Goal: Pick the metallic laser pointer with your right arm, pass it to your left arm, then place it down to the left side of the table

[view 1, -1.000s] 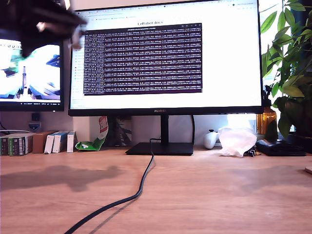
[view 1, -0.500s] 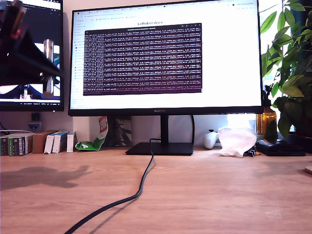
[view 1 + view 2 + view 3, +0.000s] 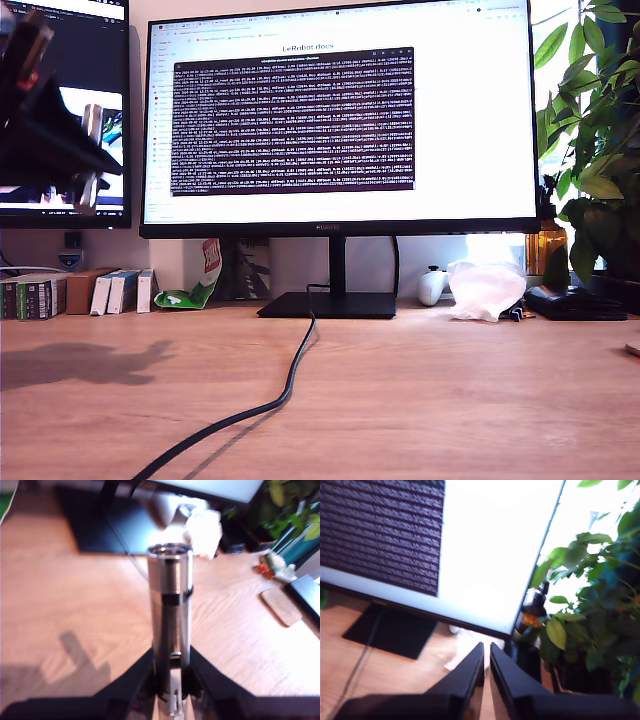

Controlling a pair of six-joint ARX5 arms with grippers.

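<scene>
My first gripper (image 3: 170, 692), the end effector seen high at the exterior view's left (image 3: 80, 165), is clenched on the metallic laser pointer (image 3: 170, 610), its two black fingers (image 3: 135, 680) pressed against either side of the lower barrel. The slim silver cylinder stands out beyond the fingertips, its ribbed segments and round flat end farthest from the end effector; in the exterior view the pointer (image 3: 90, 150) hangs roughly upright, slightly tilted, well above the table (image 3: 450, 390) and in front of a smaller second screen (image 3: 95, 120). Beneath the end effector a dark shadow (image 3: 85, 362) falls on the wood-grain surface. Beyond the pointer's tip, the first wrist view takes in the monitor's black base (image 3: 105, 530), a cork coaster (image 3: 282, 607) and a white crumpled bag (image 3: 205, 530). My second gripper (image 3: 486, 665) holds nothing, its long pointed fingers (image 3: 465, 675) drawn nearly together with only a thin slit between them; ahead of it lie the large monitor (image 3: 470, 555) and a leafy houseplant (image 3: 590, 610). It does not appear in the exterior view. A black cable (image 3: 270, 400) trails from the monitor base across the table.
</scene>
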